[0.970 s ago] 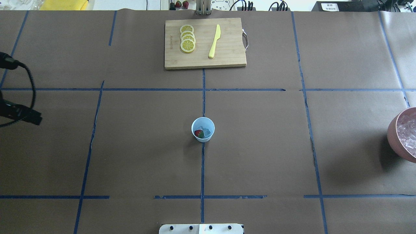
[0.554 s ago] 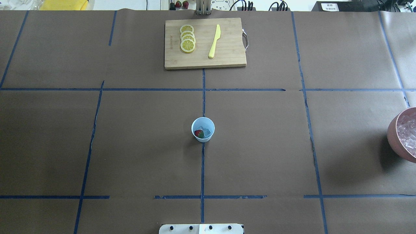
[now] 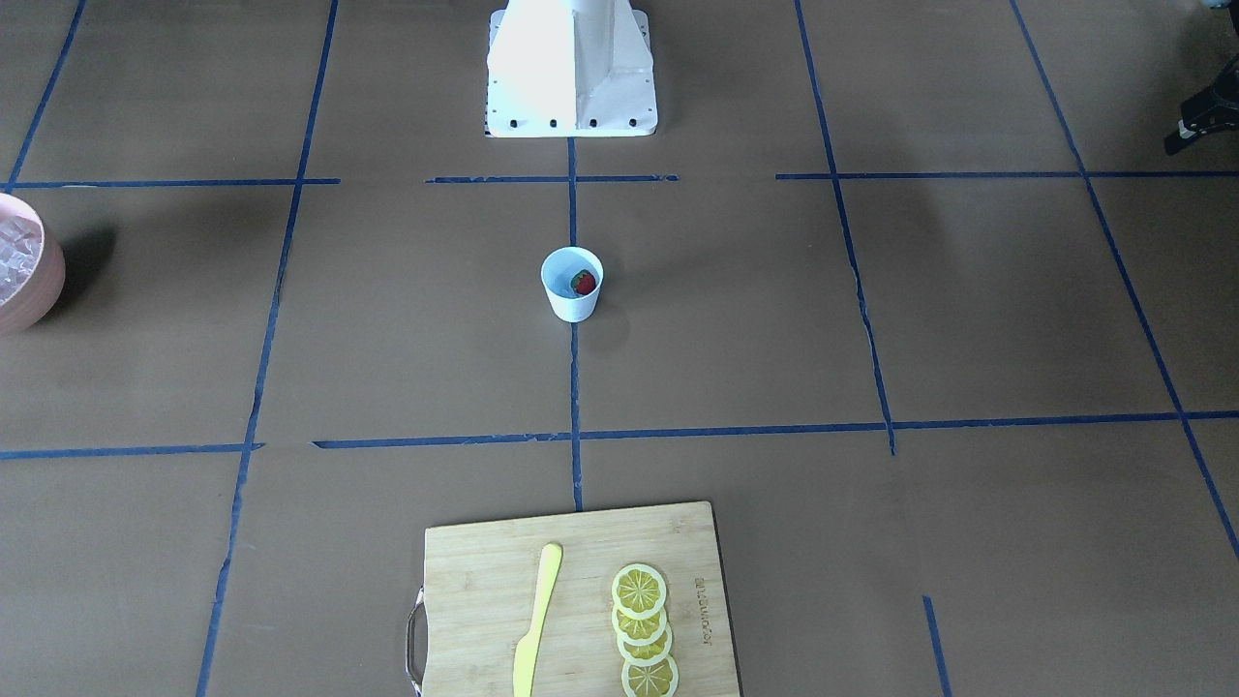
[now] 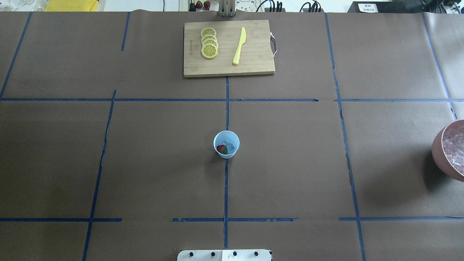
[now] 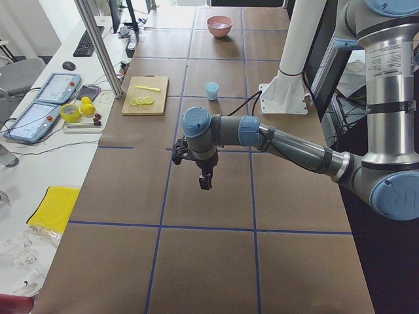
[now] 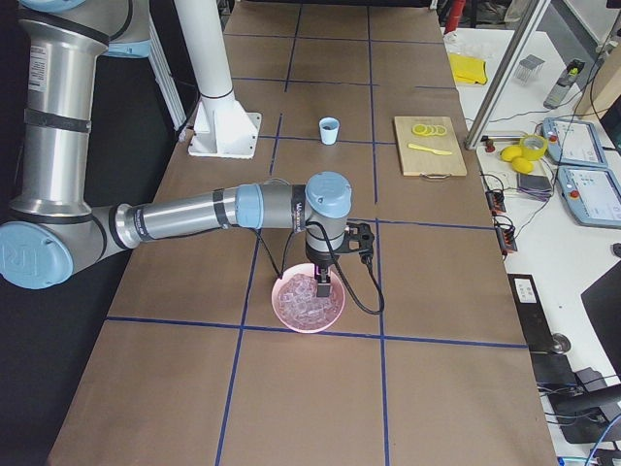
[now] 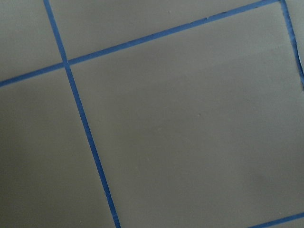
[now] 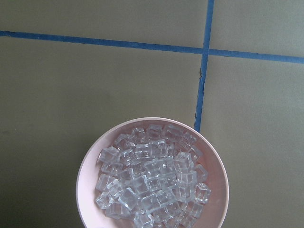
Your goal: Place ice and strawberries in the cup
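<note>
Many ice cubes fill the pink bowl directly beneath the right claw, its state cannot be told. They are likely light, hard and slippery: pinch opposite flat faces. Well away from it, the cup holds a strawberry.

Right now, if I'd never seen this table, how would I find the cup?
On the brown table with blue tape lines, look along the centre line between the robot's white base and the wooden cutting board. The cup stands there alone: small, white, blue inside, holding a red strawberry and ice, unlike the bigger pink bowl.
</note>
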`<move>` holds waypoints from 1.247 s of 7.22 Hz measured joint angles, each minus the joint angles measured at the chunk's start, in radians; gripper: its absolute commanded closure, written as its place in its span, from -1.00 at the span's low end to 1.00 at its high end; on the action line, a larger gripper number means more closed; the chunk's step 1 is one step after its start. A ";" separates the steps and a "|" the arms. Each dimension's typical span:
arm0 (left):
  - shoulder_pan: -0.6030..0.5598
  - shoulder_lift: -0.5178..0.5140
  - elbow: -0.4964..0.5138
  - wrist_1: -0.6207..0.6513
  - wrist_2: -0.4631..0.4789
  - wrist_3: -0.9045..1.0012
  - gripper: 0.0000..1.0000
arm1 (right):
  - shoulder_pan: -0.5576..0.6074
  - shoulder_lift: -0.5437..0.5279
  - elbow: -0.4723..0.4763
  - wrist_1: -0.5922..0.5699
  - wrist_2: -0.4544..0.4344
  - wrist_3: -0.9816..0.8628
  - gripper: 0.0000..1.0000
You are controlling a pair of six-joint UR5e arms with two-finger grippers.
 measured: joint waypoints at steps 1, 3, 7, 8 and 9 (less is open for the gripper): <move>-0.003 0.016 0.002 0.001 0.015 -0.003 -1.00 | 0.000 -0.007 0.010 -0.001 0.001 -0.001 -1.00; -0.005 0.052 -0.011 0.001 0.028 0.000 -1.00 | 0.000 -0.024 0.033 -0.002 0.003 -0.004 -1.00; -0.085 0.053 0.063 0.004 0.030 0.121 -1.00 | -0.008 -0.037 0.034 -0.001 0.003 -0.014 -1.00; -0.096 0.054 0.086 0.006 0.030 0.130 -1.00 | -0.008 -0.043 0.028 0.000 0.003 -0.044 -1.00; -0.106 0.051 0.102 0.011 0.029 0.121 -1.00 | -0.008 -0.050 0.017 0.000 0.003 -0.086 -1.00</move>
